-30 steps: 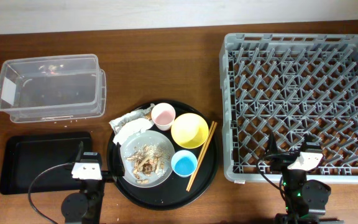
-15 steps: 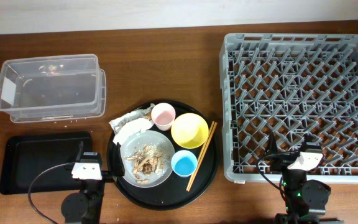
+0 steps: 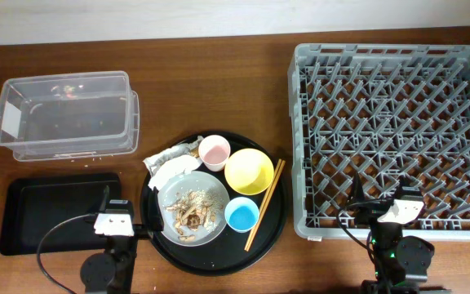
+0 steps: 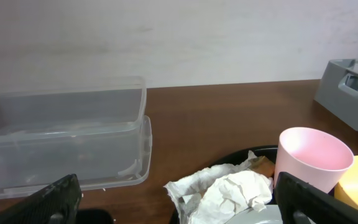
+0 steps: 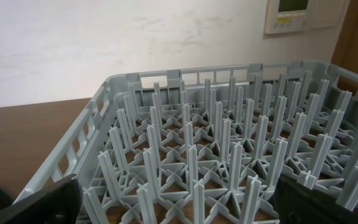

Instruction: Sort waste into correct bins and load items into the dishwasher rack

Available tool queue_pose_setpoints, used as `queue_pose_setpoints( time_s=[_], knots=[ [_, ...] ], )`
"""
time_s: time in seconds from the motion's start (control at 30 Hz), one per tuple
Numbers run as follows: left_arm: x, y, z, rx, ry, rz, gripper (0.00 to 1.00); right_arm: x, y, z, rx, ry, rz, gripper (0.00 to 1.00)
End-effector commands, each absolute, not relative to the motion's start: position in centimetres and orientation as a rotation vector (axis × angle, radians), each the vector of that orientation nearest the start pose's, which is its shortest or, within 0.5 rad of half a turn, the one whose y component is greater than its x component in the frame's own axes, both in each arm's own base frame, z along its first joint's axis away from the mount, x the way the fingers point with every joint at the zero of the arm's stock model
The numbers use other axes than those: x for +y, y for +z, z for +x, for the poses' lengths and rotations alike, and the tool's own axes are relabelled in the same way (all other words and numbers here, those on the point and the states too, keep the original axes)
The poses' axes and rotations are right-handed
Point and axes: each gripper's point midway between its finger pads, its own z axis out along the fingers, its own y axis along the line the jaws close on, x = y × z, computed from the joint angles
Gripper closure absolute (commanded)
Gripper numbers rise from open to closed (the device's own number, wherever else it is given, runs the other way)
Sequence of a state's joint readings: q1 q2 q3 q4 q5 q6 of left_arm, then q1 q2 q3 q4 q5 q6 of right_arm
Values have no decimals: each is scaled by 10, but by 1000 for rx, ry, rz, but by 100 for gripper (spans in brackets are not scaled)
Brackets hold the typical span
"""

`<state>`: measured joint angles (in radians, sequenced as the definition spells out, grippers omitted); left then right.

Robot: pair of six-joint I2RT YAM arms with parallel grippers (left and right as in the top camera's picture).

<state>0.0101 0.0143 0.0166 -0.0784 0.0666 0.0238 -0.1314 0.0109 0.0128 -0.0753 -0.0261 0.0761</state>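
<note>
A pink cup, yellow bowl, light-blue cup and wooden chopsticks sit on a round black tray. A grey plate there carries beige food scraps. Crumpled white napkins with a brown-gold wrapper lie at the tray's upper left. My left gripper is open and empty, raised by the tray's left side; in the left wrist view it faces the napkins and pink cup. My right gripper is open and empty at the grey rack's front edge, facing its pegs.
The clear tub with a white label stands at the back left and shows in the left wrist view. The shallow black rectangular tray lies at the front left, beside my left arm. The rack fills the table's right side.
</note>
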Motion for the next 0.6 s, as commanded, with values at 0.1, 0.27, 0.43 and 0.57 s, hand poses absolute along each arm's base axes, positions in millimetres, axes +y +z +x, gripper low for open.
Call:
queue_pose_setpoints(
  time_s=[0.1, 0.27, 0.43, 0.57],
  knots=[
    [-16, 166, 246, 1608, -55, 103, 1, -30, 155, 244, 1644, -24, 166, 1],
    [-141, 170, 172, 1474, -784, 732, 1, -30, 155, 244, 1644, -24, 166, 1],
    [-148, 178, 160, 1407, -824, 812, 1, -30, 155, 244, 1644, -24, 166, 1],
    [-154, 179, 149, 1382, -877, 869, 1, -30, 155, 244, 1644, -24, 166, 1]
  ],
)
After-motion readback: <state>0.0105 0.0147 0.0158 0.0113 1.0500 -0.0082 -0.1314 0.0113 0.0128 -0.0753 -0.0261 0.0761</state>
